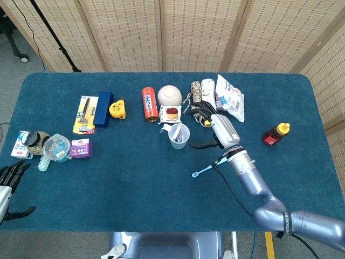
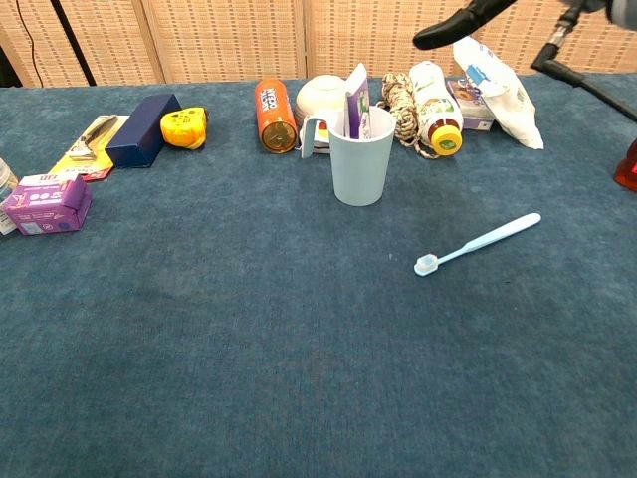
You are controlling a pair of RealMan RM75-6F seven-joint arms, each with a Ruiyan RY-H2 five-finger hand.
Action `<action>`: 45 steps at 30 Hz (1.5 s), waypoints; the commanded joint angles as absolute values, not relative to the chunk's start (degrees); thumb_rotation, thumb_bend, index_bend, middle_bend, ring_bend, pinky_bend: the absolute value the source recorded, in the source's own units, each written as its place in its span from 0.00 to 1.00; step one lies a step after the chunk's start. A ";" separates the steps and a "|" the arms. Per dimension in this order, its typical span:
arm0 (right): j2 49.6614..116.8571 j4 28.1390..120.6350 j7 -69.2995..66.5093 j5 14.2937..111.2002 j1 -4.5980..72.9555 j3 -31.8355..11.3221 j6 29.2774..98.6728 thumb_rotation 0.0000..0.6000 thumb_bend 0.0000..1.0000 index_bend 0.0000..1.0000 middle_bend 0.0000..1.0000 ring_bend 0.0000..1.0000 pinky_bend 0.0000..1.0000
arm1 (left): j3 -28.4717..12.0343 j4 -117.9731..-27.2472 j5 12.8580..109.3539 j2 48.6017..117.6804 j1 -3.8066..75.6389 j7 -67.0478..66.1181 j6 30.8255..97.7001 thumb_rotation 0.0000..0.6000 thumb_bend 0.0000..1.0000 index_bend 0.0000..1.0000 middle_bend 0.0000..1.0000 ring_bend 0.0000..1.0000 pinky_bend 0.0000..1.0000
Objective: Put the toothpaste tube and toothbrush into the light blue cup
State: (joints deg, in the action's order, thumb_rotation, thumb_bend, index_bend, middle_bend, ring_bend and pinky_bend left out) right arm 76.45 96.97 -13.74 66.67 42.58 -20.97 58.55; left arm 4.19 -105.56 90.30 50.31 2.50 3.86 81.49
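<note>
Toothpaste tube (image 2: 355, 97) being already upright in the light blue cup (image 2: 359, 157), the empty, spread right robot hand (image 1: 212, 125) is best lowered onto the toothbrush (image 2: 478, 243) lying flat on the desk (image 2: 249, 329) near-right of the cup and pinched mid-handle.

Right hand (image 1: 214, 128) open; left hand (image 1: 9, 186) seemingly open.

The lower part of the toothpaste tube (image 2: 355, 100) is hidden inside the light blue cup (image 2: 359, 164). In the chest view the right hand (image 1: 214, 127) is cut off by the top edge; only one dark finger is seen there. The left hand (image 1: 9, 186) is cut by the left edge of the head view. The print on the packages along the far edge of the table (image 1: 135, 178) is too small to be read.
</note>
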 commanded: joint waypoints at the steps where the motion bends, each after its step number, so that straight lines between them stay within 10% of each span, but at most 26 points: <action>1: 68.52 99.68 -12.72 78.61 36.38 -15.30 64.59 1.00 0.11 0.27 0.08 0.00 0.00 | 4.31 -105.59 90.57 50.37 2.52 3.58 81.45 1.00 0.00 0.00 0.00 0.00 0.00; 15: 71.97 79.85 -12.12 94.92 30.13 -1.33 67.68 1.00 0.11 0.30 0.07 0.00 0.00 | 4.45 -106.08 90.57 50.81 2.55 1.97 81.17 1.00 0.00 0.00 0.00 0.00 0.00; 38: 80.18 72.36 -4.22 84.28 34.01 -3.62 55.04 1.00 0.16 0.41 0.15 0.00 0.00 | 4.35 -106.05 90.09 50.49 2.89 2.65 80.63 1.00 0.00 0.00 0.00 0.00 0.00; 45: 81.47 72.38 -1.74 81.48 35.02 -4.57 52.66 1.00 0.33 0.44 0.16 0.00 0.00 | 4.42 -106.14 90.11 50.52 3.01 2.37 80.38 1.00 0.00 0.00 0.00 0.00 0.00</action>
State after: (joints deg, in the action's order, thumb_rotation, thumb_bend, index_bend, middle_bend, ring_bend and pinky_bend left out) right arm 81.22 72.33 -2.13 81.79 34.78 -4.39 53.05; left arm 4.41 -106.14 90.10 50.52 3.01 2.36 80.37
